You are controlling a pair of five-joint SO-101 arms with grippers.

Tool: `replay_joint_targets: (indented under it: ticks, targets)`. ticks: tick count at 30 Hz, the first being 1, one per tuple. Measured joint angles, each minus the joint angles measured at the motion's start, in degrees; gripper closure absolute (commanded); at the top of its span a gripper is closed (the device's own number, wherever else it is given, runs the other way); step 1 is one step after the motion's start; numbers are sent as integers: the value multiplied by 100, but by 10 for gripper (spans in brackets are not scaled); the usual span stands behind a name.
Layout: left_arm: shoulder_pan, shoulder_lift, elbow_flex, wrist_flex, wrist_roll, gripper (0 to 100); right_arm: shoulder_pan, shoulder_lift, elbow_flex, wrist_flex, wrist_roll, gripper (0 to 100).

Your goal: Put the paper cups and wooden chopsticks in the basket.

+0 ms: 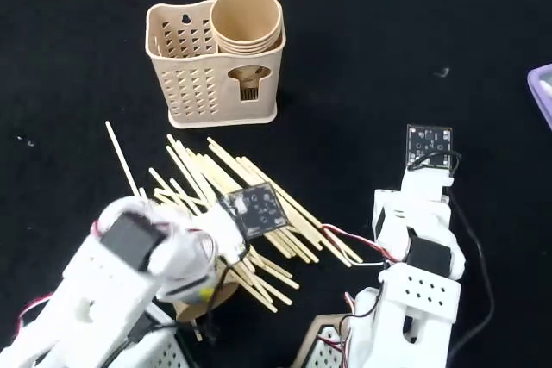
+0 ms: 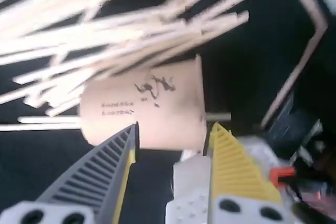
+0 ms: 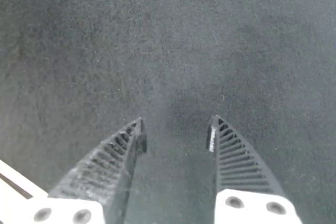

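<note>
I see the black table (image 1: 388, 58) with the basket (image 1: 185, 84) at its far side. A stack of paper cups (image 1: 246, 19) stands upright in one compartment. The wooden chopsticks (image 1: 207, 170) lie scattered, partly hidden under the left arm. A loose paper cup (image 2: 147, 108) lies on its side at the tips of the left gripper (image 2: 173, 129), whose jaws are part open; I cannot tell whether they touch it. The right gripper (image 3: 176, 129) hangs over bare cloth, jaws apart and holding nothing.

The black worktop (image 1: 388, 58) carries a loose heap of wooden chopsticks (image 1: 216, 183) just beyond the left pincer (image 2: 174, 128). A paper cup (image 2: 147, 108) lies on its side at that pincer's tips, against the heap. A basket (image 1: 185, 84) stands well beyond. Bare worktop lies under the right pincer (image 3: 176, 129).
</note>
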Motion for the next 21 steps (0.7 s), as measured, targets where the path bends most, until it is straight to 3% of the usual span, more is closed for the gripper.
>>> replay_joint_targets:
  ticks: [5,14,21]
  targets:
    - [79,404,387,-18,-193,771,0,0,0,0,0,804]
    - [255,-396,1609,-1284,167,773,0,0,0,0,0,804]
    - [-519,-993,2013,-1556,-97,777,0,0,0,0,0,804]
